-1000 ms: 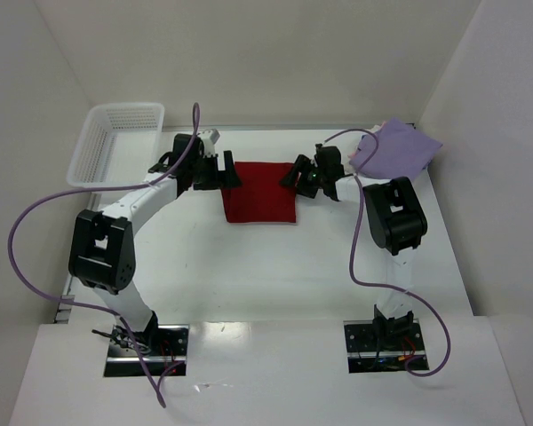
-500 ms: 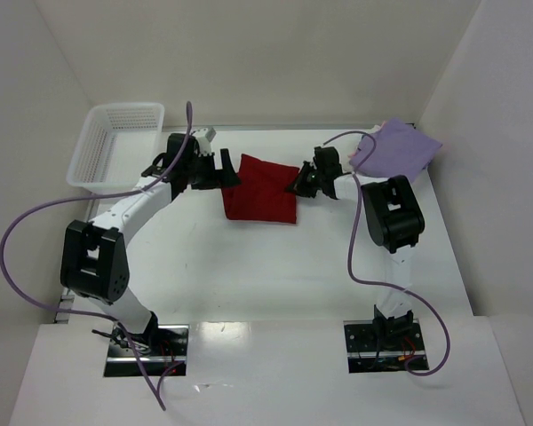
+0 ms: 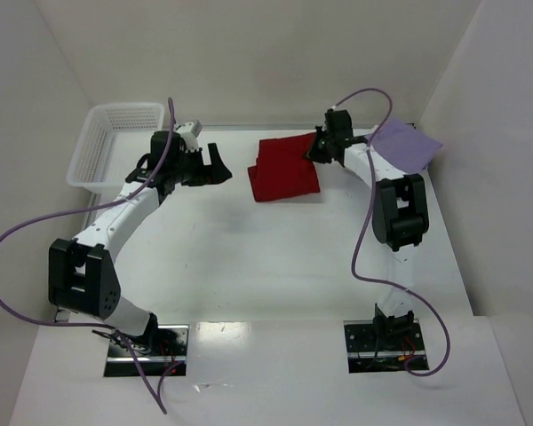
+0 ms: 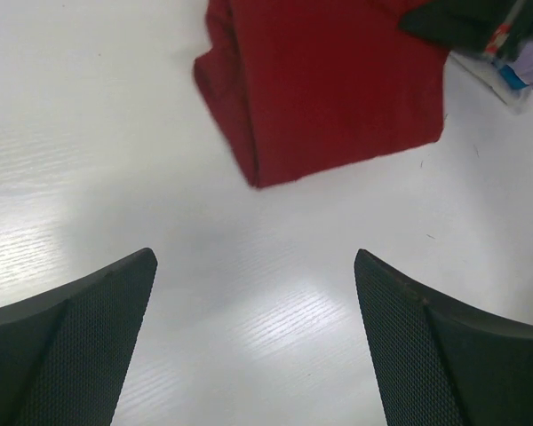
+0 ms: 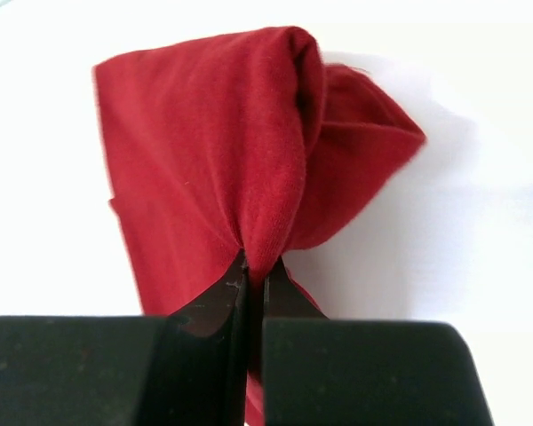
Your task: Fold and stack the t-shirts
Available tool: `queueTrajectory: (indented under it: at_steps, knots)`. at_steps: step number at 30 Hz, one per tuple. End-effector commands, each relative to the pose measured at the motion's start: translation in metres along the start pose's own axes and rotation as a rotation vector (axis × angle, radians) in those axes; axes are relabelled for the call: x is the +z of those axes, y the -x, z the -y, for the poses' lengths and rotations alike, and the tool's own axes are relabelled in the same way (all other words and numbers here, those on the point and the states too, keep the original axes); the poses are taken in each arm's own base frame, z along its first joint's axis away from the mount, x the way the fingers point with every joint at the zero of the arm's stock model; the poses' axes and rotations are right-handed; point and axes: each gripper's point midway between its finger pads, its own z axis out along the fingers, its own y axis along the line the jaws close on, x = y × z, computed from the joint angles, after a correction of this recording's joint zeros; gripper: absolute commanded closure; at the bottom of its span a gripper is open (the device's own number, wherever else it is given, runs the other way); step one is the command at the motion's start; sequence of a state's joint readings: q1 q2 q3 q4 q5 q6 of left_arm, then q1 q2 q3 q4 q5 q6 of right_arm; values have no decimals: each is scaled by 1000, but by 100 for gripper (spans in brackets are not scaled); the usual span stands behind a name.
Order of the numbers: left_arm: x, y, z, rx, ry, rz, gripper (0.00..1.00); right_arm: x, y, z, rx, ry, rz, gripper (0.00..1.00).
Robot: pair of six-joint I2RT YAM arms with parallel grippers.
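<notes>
While my right tool (image 5: 253, 266) pinches the red shirt (image 3: 284, 170), the lavender shirt (image 3: 407, 146) lies rightward at the worktop's far corner. My left tool (image 3: 220, 165) gapes empty.

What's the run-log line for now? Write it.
left gripper open, empty | right gripper shut on red shirt | red shirt folded, apart from lavender shirt, not stacked

A white table (image 3: 266, 257) is seen. Over it, a folded dark red t-shirt (image 3: 282, 170) hangs from the right gripper (image 3: 317, 151). A lavender t-shirt (image 3: 405, 146) is spread right of the right gripper, and a white mesh basket (image 3: 115, 142) is set left of the left gripper.
</notes>
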State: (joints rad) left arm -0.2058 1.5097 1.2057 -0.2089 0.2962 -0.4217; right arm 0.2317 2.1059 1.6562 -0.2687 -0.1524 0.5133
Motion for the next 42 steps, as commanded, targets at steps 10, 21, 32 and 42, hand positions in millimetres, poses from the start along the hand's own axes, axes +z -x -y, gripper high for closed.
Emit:
queueTrajectory:
  at_steps: [10,21,32,42]
  knots:
    - [-10,7,-1,24,-26,15,0,-67,164,26,-100,-124,262,100]
    - [4,0,0,1,-54,-34,0,-117,215,91,-38,-202,332,100]
    - [6,2,6,-1,-96,-29,0,-189,208,136,28,-241,418,100]
    - [6,2,6,-1,-97,-29,0,-228,249,112,10,-208,520,100]
